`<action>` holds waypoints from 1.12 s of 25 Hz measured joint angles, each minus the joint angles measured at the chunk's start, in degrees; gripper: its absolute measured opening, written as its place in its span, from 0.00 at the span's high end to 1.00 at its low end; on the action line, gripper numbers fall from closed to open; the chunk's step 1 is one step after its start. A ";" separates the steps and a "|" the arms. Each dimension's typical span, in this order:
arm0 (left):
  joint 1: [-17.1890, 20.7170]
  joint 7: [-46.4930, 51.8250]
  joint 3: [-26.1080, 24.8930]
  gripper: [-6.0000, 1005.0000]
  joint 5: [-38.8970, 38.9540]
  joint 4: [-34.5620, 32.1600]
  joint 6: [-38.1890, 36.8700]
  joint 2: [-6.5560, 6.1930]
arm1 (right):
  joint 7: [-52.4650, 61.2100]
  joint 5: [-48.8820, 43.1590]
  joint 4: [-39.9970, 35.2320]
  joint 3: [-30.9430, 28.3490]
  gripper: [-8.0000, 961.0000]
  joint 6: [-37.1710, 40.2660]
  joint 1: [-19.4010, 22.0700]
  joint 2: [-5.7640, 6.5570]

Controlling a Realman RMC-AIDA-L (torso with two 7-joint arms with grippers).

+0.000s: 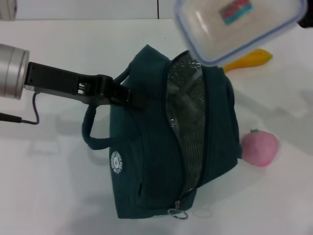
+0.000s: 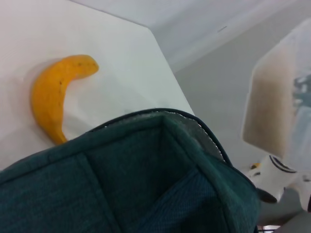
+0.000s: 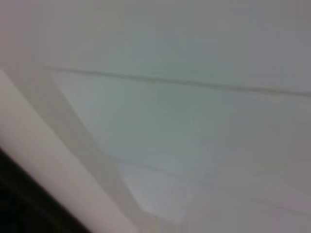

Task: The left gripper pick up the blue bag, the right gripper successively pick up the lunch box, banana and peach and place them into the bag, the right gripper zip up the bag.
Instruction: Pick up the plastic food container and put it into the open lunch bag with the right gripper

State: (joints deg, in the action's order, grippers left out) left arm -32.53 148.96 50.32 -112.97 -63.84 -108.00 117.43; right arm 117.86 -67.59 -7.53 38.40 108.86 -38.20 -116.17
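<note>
Blue bag [image 1: 146, 147] fills the middle of the head view, lying on the white table [image 1: 49, 186] with its zipper undone and the silver foil lining [image 1: 183, 112] showing through a long opening that runs from upper centre down to the metal ring pull [image 1: 178, 213] at the bottom edge. The left gripper [image 1: 128, 97] reaches in from the left of the frame and is closed on the bag's upper strap handle, holding the mouth up; the second handle loops free below it.

Lunch box [image 1: 237, 27] hangs in the upper right of the head view, tilted, clear of the table and just above the far end of the bag's opening. The right gripper itself is only partly visible, but its fingers are closed on the box, which is being carried in the air. The left wrist view shows the same box as a pale blurred shape at the right edge.

Banana [image 1: 252, 59] lies on the table just below and behind the box, upper right, and the peach [image 1: 259, 148] sits just beside the bag's right flank, mid right.

By my reading, the step in hand is the first placement: the box is over the bag but not yet in. The next move calls for turning the box in line with the narrow slit and lowering it without catching the zipper edges.
</note>
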 joint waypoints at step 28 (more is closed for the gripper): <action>-0.52 -2.25 -0.08 0.95 0.87 0.49 0.23 0.36 | -4.90 -0.27 1.17 16.72 0.78 -16.55 -1.77 -0.01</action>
State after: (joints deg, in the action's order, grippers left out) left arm -33.05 146.72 50.24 -112.10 -63.35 -107.76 117.79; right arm 112.96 -67.86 -6.36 55.12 92.31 -39.97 -116.19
